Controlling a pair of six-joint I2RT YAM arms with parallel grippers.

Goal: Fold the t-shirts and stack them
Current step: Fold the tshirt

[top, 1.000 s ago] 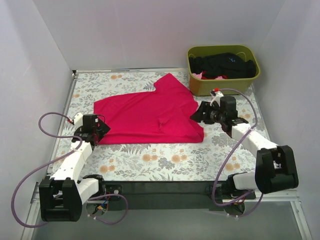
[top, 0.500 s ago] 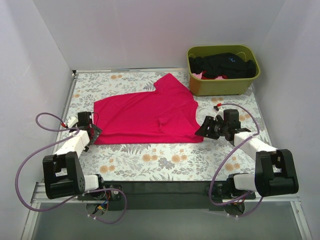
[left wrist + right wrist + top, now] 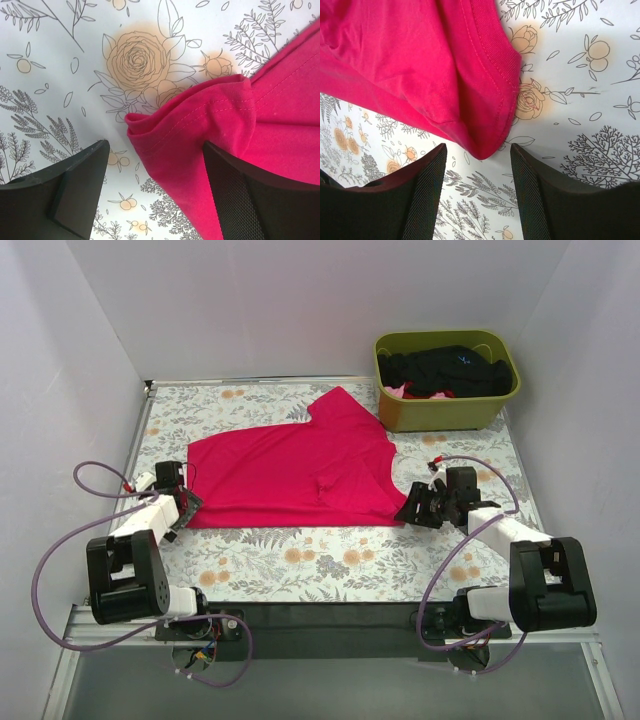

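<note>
A crimson-red t-shirt (image 3: 295, 470) lies spread flat on the flowered table, one sleeve pointing to the back. My left gripper (image 3: 180, 504) sits low at its near left corner. In the left wrist view that folded corner (image 3: 200, 125) reaches in between the open fingers, the right finger (image 3: 250, 195) over the cloth and the left finger (image 3: 70, 185) over bare table. My right gripper (image 3: 412, 508) is at the near right corner. The hemmed corner tip (image 3: 485, 145) lies just ahead of its open fingers (image 3: 415, 195), untouched. Neither gripper holds anything.
An olive-green basket (image 3: 445, 412) stands at the back right with black t-shirts (image 3: 450, 368) and a bit of pink cloth inside. White walls close in the table on the left, back and right. Purple cables loop beside both arms.
Both arms have drawn back and lowered toward the shirt's near corners. The left gripper has shifted left and its jaws have narrowed a little; the right one has slid nearer. The shirt has not moved.
</note>
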